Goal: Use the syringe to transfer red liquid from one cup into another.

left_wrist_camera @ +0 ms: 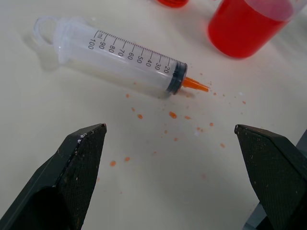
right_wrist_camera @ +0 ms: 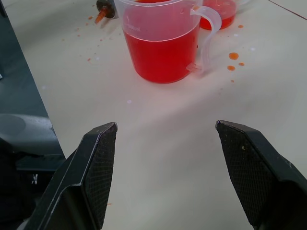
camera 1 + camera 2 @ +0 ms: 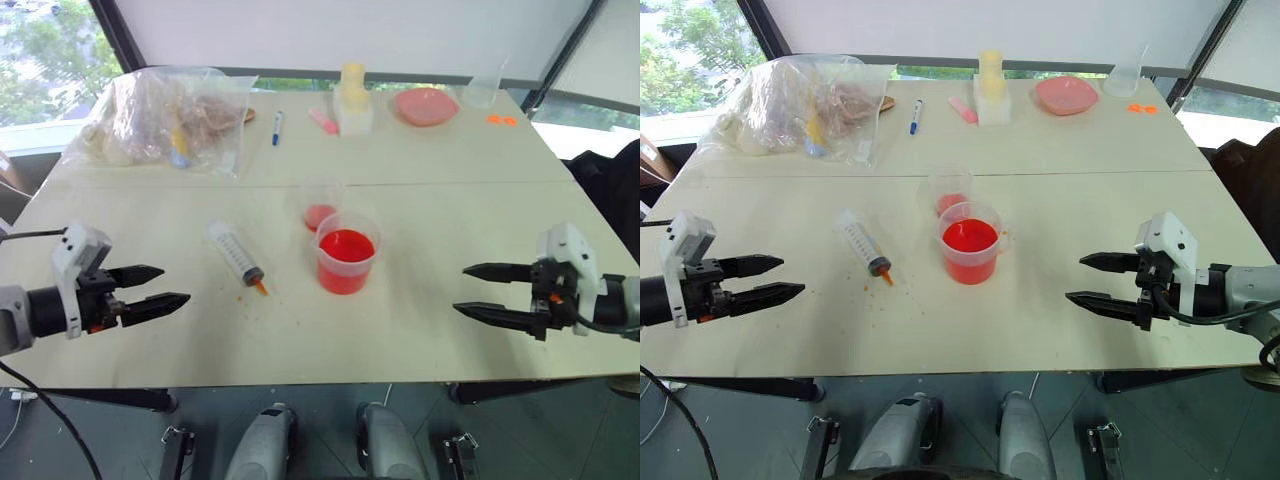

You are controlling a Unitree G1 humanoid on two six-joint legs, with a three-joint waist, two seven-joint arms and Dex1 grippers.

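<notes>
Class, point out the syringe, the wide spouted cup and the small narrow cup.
syringe (image 3: 234,252), left eye view, mid barrel.
wide spouted cup (image 3: 345,273), left eye view, front wall.
small narrow cup (image 3: 320,215), left eye view, red liquid inside.

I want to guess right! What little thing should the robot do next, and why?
Probably bring the left pincer forward and to the right, toward the syringe. It lies flat and untouched on the table, nearer that side, beside the big cup of red liquid. Both pincers are open and hold nothing; the right pincer hovers farther off.
</notes>
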